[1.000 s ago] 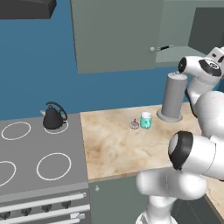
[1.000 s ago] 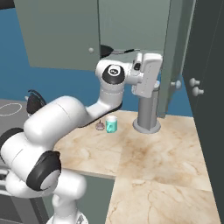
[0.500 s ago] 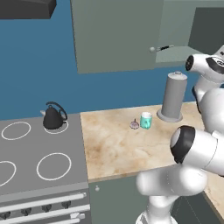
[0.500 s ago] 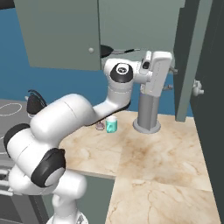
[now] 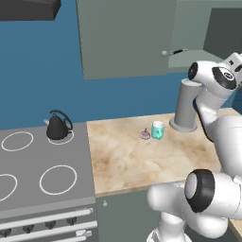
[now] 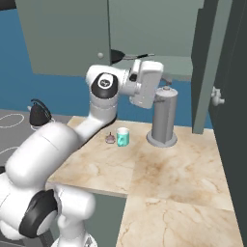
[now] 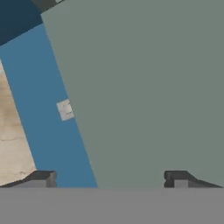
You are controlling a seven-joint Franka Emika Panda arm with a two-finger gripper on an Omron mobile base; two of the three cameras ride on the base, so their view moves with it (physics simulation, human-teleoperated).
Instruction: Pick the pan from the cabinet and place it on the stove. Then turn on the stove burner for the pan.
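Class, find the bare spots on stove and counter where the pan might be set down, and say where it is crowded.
Free: the stove rings in front of the kettle; the counter's front. Crowded: its back, by teal cup and grey cylinder.

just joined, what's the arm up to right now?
The arm is raised at the open cabinet, and the hand view looks along the gripper at a grey-green cabinet door. Its fingers are apart and hold nothing. The pan sits on the cabinet's shelf, handle pointing right. The stove carries a black kettle on a back ring. A teal cup and a grey cylinder stand on the marble counter.
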